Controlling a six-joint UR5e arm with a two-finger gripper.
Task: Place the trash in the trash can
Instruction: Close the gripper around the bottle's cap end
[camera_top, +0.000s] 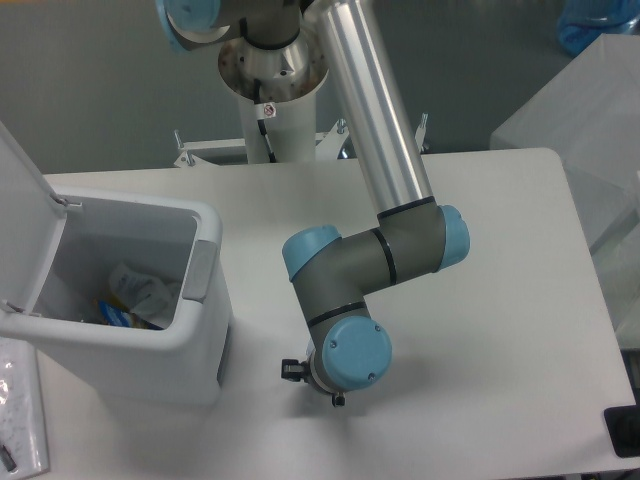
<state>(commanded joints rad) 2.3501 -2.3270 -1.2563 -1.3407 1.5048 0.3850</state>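
Observation:
The white trash can (200, 300) stands at the left of the table with its hinged lid (25, 215) swung open to the left and a grey panel (203, 270) on its right side. A crumpled white wrapper (140, 288) lies inside it, beside a small blue and yellow scrap (115, 315). The clear bottle does not show. The arm's wrist (350, 355) hangs over the table just right of the can. The gripper (325, 388) points down beneath the wrist and is almost wholly hidden; only small dark bits show, and nothing is visibly held.
A clear plastic item with dark specks (18, 415) lies at the left edge of the frame, below the can's lid. The arm's base column (270, 90) stands at the table's back edge. A white covered block (590, 110) is at the right.

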